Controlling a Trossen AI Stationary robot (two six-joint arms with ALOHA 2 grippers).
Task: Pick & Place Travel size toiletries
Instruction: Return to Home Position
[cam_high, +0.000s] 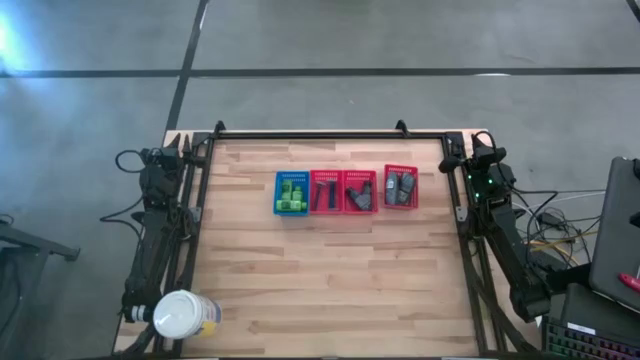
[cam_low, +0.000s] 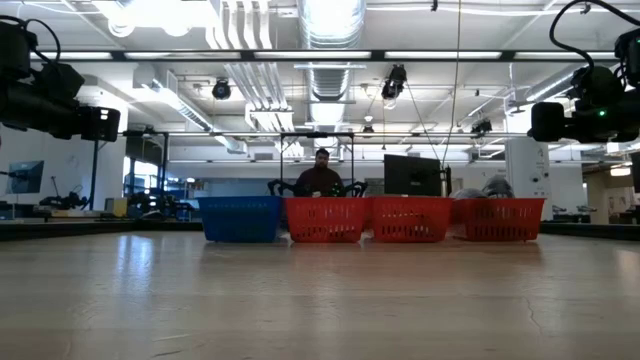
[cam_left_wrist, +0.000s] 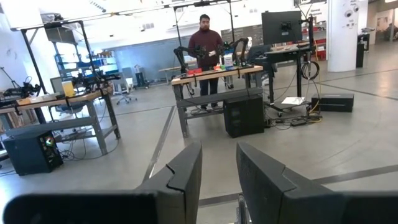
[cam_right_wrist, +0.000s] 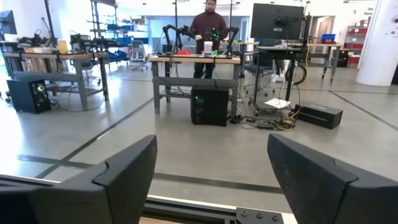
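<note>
View from above of a wooden table (cam_high: 320, 290) with four small mesh baskets in a row near its far edge. The toiletries all lie inside them. Green bottles (cam_high: 291, 193) fill the blue basket (cam_high: 278, 180) at the left end. Dark items (cam_high: 322, 193) (too small to tell tubes from razors) sit in the two middle red baskets (cam_high: 325, 172). Grey containers (cam_high: 402, 187) lie in the right-hand red basket (cam_high: 400, 167), which stands a little apart from the others and slightly farther back.

A large white jar (cam_high: 185, 315) stands at the table's near left corner, just beside the left arm (cam_high: 150, 240). That arm is folded along the left edge, and the right arm (cam_high: 500, 240) along the right edge, both well apart from the baskets.

The left gripper (cam_left_wrist: 219, 152) holds nothing, its fingers a narrow gap apart. The right gripper (cam_right_wrist: 211, 142) holds nothing, its fingers spread wide. Both point out over the far edge into a workshop, where a person (cam_left_wrist: 205, 40) stands at a bench.
</note>
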